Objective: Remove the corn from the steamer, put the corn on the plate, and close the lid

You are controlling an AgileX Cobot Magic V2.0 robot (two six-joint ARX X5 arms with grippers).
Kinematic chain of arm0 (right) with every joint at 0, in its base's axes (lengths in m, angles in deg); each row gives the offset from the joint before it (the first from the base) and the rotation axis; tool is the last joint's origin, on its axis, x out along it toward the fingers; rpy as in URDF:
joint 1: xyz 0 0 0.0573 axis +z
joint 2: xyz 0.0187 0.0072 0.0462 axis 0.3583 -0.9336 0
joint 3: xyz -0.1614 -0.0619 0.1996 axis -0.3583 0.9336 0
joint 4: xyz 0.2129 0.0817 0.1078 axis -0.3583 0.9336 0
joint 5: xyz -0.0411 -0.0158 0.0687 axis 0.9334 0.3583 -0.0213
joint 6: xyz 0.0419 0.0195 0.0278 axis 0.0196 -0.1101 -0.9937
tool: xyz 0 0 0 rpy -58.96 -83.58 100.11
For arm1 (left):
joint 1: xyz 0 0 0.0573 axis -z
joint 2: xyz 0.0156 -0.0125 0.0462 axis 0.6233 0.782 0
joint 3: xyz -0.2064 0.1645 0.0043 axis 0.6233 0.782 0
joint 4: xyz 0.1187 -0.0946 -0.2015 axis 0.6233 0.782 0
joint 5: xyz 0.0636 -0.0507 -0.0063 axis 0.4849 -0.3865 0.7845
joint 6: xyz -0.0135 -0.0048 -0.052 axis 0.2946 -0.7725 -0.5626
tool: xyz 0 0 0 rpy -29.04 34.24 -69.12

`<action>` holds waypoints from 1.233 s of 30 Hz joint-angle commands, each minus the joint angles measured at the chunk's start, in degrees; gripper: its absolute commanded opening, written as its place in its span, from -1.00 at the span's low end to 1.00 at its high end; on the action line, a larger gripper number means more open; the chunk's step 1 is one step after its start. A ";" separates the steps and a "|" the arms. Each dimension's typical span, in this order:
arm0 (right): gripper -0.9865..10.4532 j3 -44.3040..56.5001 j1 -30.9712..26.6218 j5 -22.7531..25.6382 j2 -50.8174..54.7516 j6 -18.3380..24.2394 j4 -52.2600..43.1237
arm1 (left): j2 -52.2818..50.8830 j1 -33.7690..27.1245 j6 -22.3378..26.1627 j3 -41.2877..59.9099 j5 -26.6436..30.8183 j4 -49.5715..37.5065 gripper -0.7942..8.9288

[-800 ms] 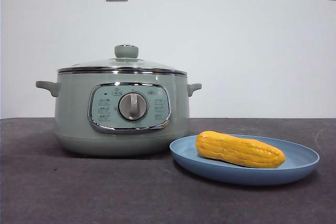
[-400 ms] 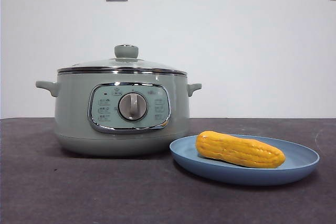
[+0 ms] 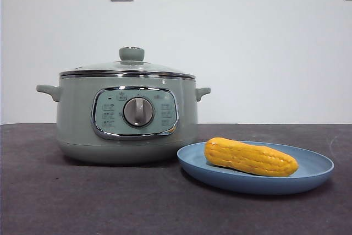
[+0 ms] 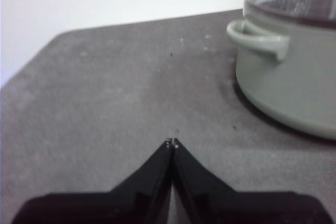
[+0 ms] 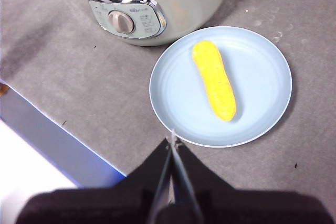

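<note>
Corn (image 3: 251, 157) lies flat on the plate (image 3: 313, 176), just beside the steamer (image 3: 77, 125), whose lid (image 3: 127, 66) is on. Left gripper (image 4: 171, 143) hangs above bare bench (image 3: 82, 202), right gripper (image 5: 171, 141) short of the plate's rim; both jaws pressed together, empty.

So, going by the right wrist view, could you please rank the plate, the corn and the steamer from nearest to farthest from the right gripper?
From the right gripper:
1. The plate: its rim lies just past the fingertips.
2. The corn: lying mid-plate.
3. The steamer: beyond the plate's far rim.
</note>
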 commanded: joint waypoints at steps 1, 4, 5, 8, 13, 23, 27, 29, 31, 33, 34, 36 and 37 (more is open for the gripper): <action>-0.82 0.33 0.11 0.15 0.09 -0.15 -0.28 | -2.01 -0.20 -3.23 0.83 0.26 1.46 -0.84; -0.82 0.31 0.11 0.13 0.09 -0.17 -0.26 | -3.37 -0.13 -3.98 0.83 0.15 1.07 -0.84; -0.82 0.31 0.11 0.13 0.09 -0.17 -0.26 | -3.37 -0.13 -4.74 0.83 0.04 1.03 -0.84; -0.82 0.31 0.11 0.13 0.11 -0.17 -0.26 | -3.37 -0.20 -4.66 0.83 0.00 0.92 -0.84; -0.82 0.31 0.11 0.13 0.11 -0.17 -0.26 | -3.37 -0.26 -4.66 0.83 0.24 0.92 -0.84; -0.82 0.31 0.11 0.13 0.11 -0.17 -0.26 | -3.37 -0.26 -4.66 0.83 0.26 0.92 -0.84; -0.82 0.31 0.07 0.15 0.17 -0.15 -0.26 | -3.37 -0.26 -4.66 0.83 0.26 0.92 -0.84; -0.82 0.33 -1.33 1.90 1.77 3.58 -0.55 | -3.37 -0.26 -4.66 0.83 0.26 0.92 -0.84; -0.82 0.35 -3.56 1.86 3.65 4.42 -1.29 | -3.37 -0.26 -4.66 0.83 0.26 0.90 -0.84; -0.82 0.61 -7.56 1.60 6.19 4.39 -3.96 | -3.37 -0.26 -4.66 0.83 0.26 0.92 -0.84; -0.82 1.07 -9.60 1.38 7.41 4.42 -5.88 | -3.37 -0.26 -4.66 0.83 0.26 0.92 -0.84; -0.82 3.23 -14.49 1.40 10.73 4.42 -11.43 | -3.37 -0.26 -4.66 0.83 0.26 0.92 -0.84; -0.82 4.52 -16.44 1.40 12.26 4.42 -13.81 | -3.37 -0.26 -4.66 0.83 0.26 0.92 -0.84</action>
